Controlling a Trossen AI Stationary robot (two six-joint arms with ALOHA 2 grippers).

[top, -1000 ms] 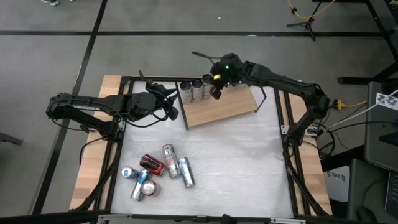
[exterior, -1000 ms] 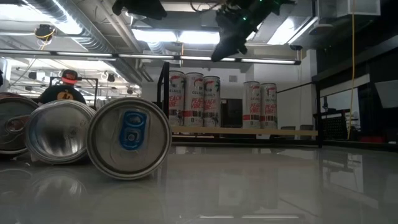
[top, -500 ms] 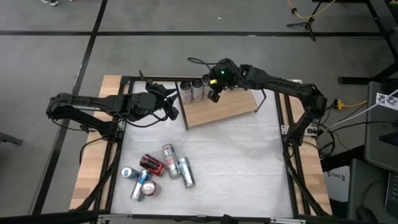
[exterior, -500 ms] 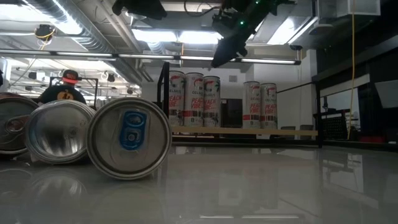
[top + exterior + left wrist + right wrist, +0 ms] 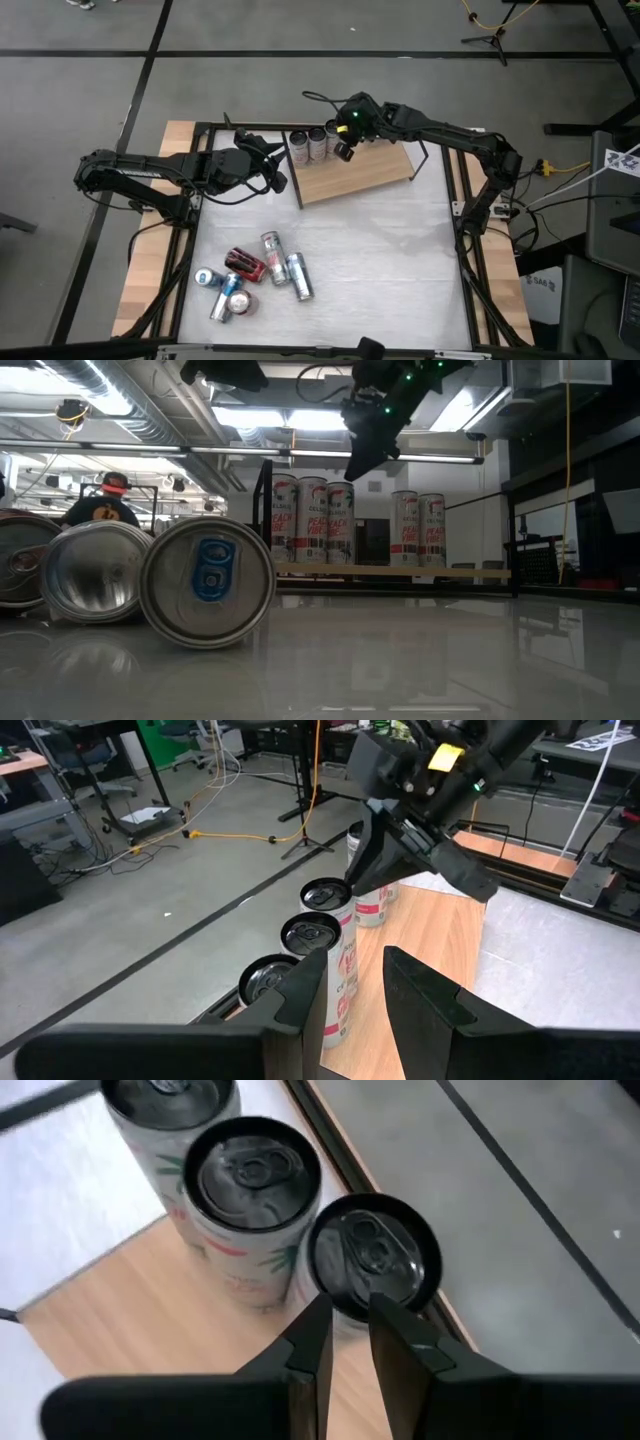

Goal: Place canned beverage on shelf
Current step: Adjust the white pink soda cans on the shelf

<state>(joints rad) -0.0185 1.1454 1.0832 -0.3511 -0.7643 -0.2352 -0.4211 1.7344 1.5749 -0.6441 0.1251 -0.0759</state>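
While both grippers stay pinched empty, shelf (image 5: pixel 355 170) cans (image 5: pixel 318 143) stand upright, tops up.

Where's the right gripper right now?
In the high view the right gripper hangs empty over the back of the shelf, just above the row of standing cans, fingers nearly shut.

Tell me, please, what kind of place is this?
Probably a robotics lab or workshop, not a shop. A person sits at benches under exposed ceiling ducts, an orange cable trails over the bare floor, and two robot arms work at a framed white table.
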